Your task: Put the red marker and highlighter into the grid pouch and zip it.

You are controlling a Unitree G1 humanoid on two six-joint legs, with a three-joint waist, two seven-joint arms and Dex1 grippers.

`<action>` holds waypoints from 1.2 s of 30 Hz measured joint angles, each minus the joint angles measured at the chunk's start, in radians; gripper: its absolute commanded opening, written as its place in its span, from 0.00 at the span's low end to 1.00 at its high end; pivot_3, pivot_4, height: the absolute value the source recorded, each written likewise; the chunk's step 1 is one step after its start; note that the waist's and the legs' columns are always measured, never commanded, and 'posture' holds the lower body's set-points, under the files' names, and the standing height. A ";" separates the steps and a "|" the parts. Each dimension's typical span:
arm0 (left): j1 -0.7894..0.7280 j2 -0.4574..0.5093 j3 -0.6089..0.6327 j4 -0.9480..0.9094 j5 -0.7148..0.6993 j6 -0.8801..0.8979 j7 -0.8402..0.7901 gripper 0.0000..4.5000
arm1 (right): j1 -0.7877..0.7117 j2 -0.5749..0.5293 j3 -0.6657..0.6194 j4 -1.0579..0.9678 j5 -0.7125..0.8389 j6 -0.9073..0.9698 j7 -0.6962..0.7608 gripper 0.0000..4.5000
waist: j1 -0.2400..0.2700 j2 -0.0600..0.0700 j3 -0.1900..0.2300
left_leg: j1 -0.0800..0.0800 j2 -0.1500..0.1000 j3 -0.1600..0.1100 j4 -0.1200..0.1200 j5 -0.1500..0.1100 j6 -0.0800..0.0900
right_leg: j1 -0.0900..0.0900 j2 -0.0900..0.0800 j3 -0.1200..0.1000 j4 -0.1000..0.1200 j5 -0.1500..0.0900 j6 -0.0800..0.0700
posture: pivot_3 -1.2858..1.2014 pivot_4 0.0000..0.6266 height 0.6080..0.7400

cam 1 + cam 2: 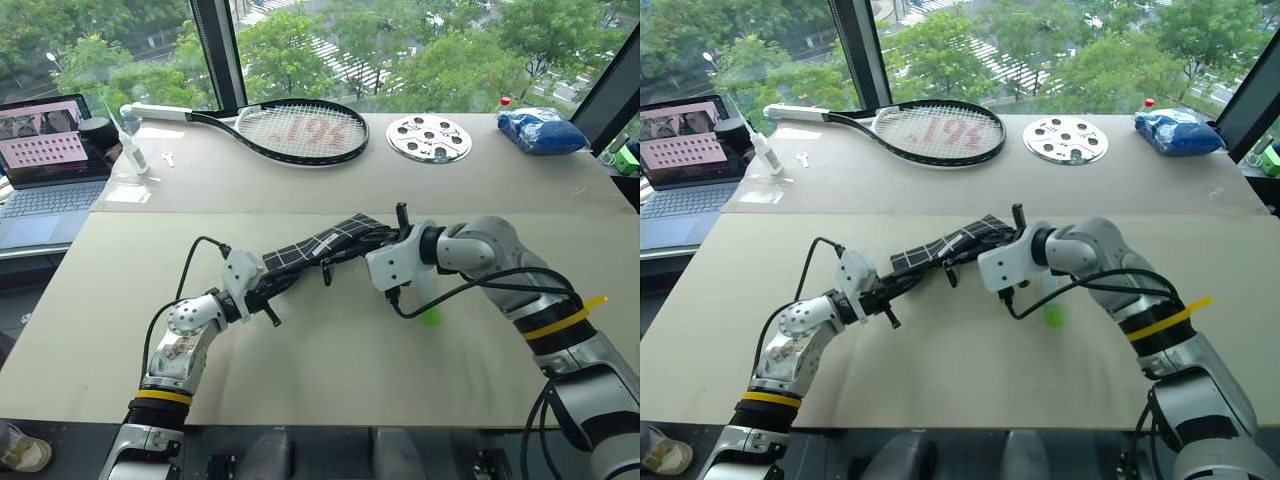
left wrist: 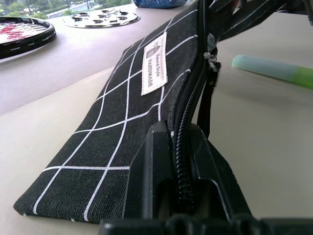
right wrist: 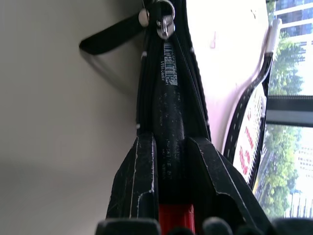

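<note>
The grid pouch [image 1: 320,248] is held above the middle of the table, with its white label [image 2: 154,62] facing up and its zipper open. My left gripper [image 1: 262,290] is shut on the pouch's near end, its fingers [image 2: 151,166] clamped either side of the zipper edge. My right gripper [image 1: 392,232] is at the pouch's far end, shut on the red marker [image 3: 168,127]. The marker's dark barrel points into the pouch's mouth beside the zipper pull [image 3: 164,22], and its red end [image 3: 173,218] sits back between the fingers. The highlighter [image 1: 429,300] lies on the table under my right wrist.
At the back of the table lie a tennis racket [image 1: 290,130], a round white disc with holes [image 1: 428,137] and a blue bag [image 1: 540,130]. A laptop [image 1: 45,160] and a white bottle [image 1: 130,150] stand at the back left.
</note>
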 measured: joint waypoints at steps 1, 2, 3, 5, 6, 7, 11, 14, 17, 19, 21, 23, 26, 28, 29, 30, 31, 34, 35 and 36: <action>0.000 0.003 0.001 0.000 0.000 0.002 -0.001 0.00 | 0.000 0.019 0.014 0.013 -0.018 -0.025 -0.014 0.11 | -0.001 0.000 0.000 | 0.000 0.000 0.000 0.000 0.000 0.000 | 0.000 0.000 0.000 0.000 0.000 0.000 | 0.52 0.24 1.00; 0.000 0.004 0.001 0.000 0.000 0.006 -0.002 0.00 | 0.000 0.024 0.021 0.021 -0.024 -0.036 -0.023 0.11 | -0.001 0.000 0.000 | 0.000 0.000 0.000 0.000 0.000 -0.001 | 0.000 0.000 0.000 0.000 0.000 0.000 | 0.52 0.24 1.00; 0.000 0.009 0.001 0.000 0.000 0.013 -0.005 0.00 | 0.000 0.028 0.031 0.039 -0.044 -0.066 -0.045 0.11 | -0.002 0.000 0.000 | 0.000 0.000 0.000 0.000 0.000 -0.001 | 0.000 0.000 0.000 0.000 0.000 0.000 | 0.52 0.24 1.00; 0.001 0.014 0.002 0.000 0.000 0.020 -0.006 0.00 | -0.001 0.041 0.039 0.062 -0.067 -0.094 -0.068 0.11 | -0.002 0.000 0.000 | 0.000 0.000 0.000 0.000 0.000 -0.001 | 0.000 0.000 0.000 0.000 0.000 0.000 | 0.52 0.24 1.00; 0.004 0.017 0.002 0.000 0.000 0.024 -0.007 0.00 | -0.015 0.047 0.053 0.087 -0.093 -0.124 -0.091 0.11 | -0.003 0.000 0.000 | 0.000 0.000 0.000 0.000 0.000 -0.001 | 0.000 0.000 0.000 0.000 0.000 0.000 | 0.52 0.24 1.00; 0.005 0.017 0.003 0.000 0.000 0.030 -0.007 0.00 | -0.023 0.055 0.059 0.106 -0.108 -0.139 -0.105 0.11 | -0.005 0.000 0.000 | 0.000 0.000 0.000 0.000 0.000 -0.001 | 0.000 0.000 0.000 0.000 0.000 0.000 | 0.52 0.24 1.00; 0.014 0.021 0.015 0.000 0.000 0.038 -0.004 0.00 | -0.026 0.112 0.068 0.164 -0.122 -0.157 -0.143 0.22 | -0.018 0.000 0.000 | 0.000 0.000 0.000 0.000 0.000 -0.001 | 0.000 0.000 0.000 0.000 0.000 0.000 | 0.52 0.24 1.00; 0.017 0.016 0.021 -0.016 -0.001 0.038 -0.002 0.00 | -0.015 0.134 0.069 0.172 -0.095 -0.156 -0.129 0.46 | -0.020 0.000 0.000 | 0.000 0.000 0.000 -0.001 0.000 -0.001 | 0.000 0.000 0.000 0.000 0.000 0.000 | 0.52 0.24 1.00; 0.021 0.015 0.020 -0.040 -0.001 0.038 -0.003 0.00 | -0.005 0.148 0.061 0.170 -0.044 -0.127 -0.092 0.61 | -0.021 0.000 0.000 | 0.000 0.000 0.000 -0.001 0.000 -0.001 | 0.000 0.000 0.000 0.000 0.000 0.000 | 0.52 0.24 1.00; 0.024 0.013 0.018 -0.049 -0.003 0.039 -0.004 0.00 | -0.009 0.140 0.028 0.164 0.045 -0.072 -0.021 0.61 | -0.019 0.000 0.000 | 0.000 0.000 -0.001 0.000 0.000 -0.001 | 0.000 0.000 0.000 0.000 0.000 0.000 | 0.52 0.24 1.00; 0.024 0.011 0.020 -0.057 -0.006 0.040 0.000 0.00 | -0.026 0.126 -0.009 0.170 0.096 -0.038 0.000 0.61 | -0.019 0.000 0.000 | 0.000 0.000 -0.001 0.000 0.000 0.000 | 0.000 0.000 0.000 0.000 0.000 0.000 | 0.52 0.24 1.00; 0.024 0.005 0.020 -0.063 -0.011 0.044 0.004 0.00 | -0.037 0.110 -0.058 0.169 0.144 -0.004 0.009 0.61 | -0.019 0.000 0.000 | 0.000 0.000 -0.001 -0.001 0.000 0.001 | 0.000 0.000 0.000 0.000 0.000 0.000 | 0.52 0.24 1.00; 0.022 -0.010 0.027 -0.070 -0.035 0.069 0.022 0.00 | -0.040 0.046 -0.152 0.116 0.264 0.085 0.074 0.61 | -0.016 0.000 0.000 | 0.000 0.000 -0.001 -0.001 0.000 0.001 | 0.000 0.000 0.000 0.000 0.000 0.000 | 0.52 0.24 1.00; 0.019 -0.014 0.038 -0.071 -0.045 0.084 0.033 0.00 | -0.027 -0.002 -0.217 0.054 0.341 0.165 0.117 0.61 | -0.016 0.000 0.000 | 0.000 0.000 -0.001 -0.001 -0.002 0.004 | 0.000 0.000 0.000 -0.001 0.000 0.000 | 0.52 0.24 1.00; 0.019 -0.016 0.042 -0.071 -0.048 0.087 0.037 0.00 | -0.010 -0.023 -0.240 0.017 0.375 0.200 0.139 0.61 | -0.016 0.000 0.000 | 0.000 0.000 -0.001 -0.001 -0.002 0.004 | 0.000 0.000 0.000 0.000 0.000 0.000 | 0.52 0.24 1.00; 0.018 -0.016 0.047 -0.071 -0.053 0.096 0.040 0.00 | 0.011 -0.041 -0.259 -0.026 0.415 0.245 0.163 0.61 | -0.016 0.000 0.000 | 0.000 0.000 -0.001 -0.001 -0.002 0.004 | 0.000 0.000 0.000 0.000 0.000 0.000 | 0.52 0.24 1.00; 0.015 -0.017 0.047 -0.071 -0.058 0.102 0.041 0.00 | 0.030 -0.051 -0.274 -0.061 0.447 0.291 0.180 0.61 | -0.016 0.000 0.000 | 0.000 0.000 -0.001 -0.001 -0.003 0.005 | 0.000 0.000 0.000 0.000 0.000 0.000 | 0.52 0.24 1.00; 0.007 -0.024 0.048 -0.070 -0.064 0.108 0.042 0.00 | 0.119 -0.094 -0.328 -0.185 0.555 0.490 0.217 0.61 | -0.013 0.000 0.000 | -0.001 0.000 -0.001 0.000 -0.003 0.006 | 0.000 0.000 0.000 0.000 0.000 0.000 | 0.52 0.24 1.00; 0.005 -0.024 0.049 -0.070 -0.065 0.108 0.042 0.00 | 0.149 -0.110 -0.348 -0.214 0.576 0.549 0.217 0.61 | -0.010 0.000 0.000 | -0.001 0.000 -0.001 0.000 -0.003 0.006 | 0.000 0.000 0.000 0.000 0.000 0.000 | 0.52 0.24 1.00; 0.003 -0.024 0.050 -0.070 -0.066 0.108 0.042 0.00 | 0.192 -0.131 -0.374 -0.250 0.595 0.619 0.211 0.61 | -0.005 0.000 0.000 | -0.001 0.000 -0.001 0.000 -0.004 0.006 | 0.000 0.000 0.000 0.000 0.000 0.000 | 0.52 0.24 1.00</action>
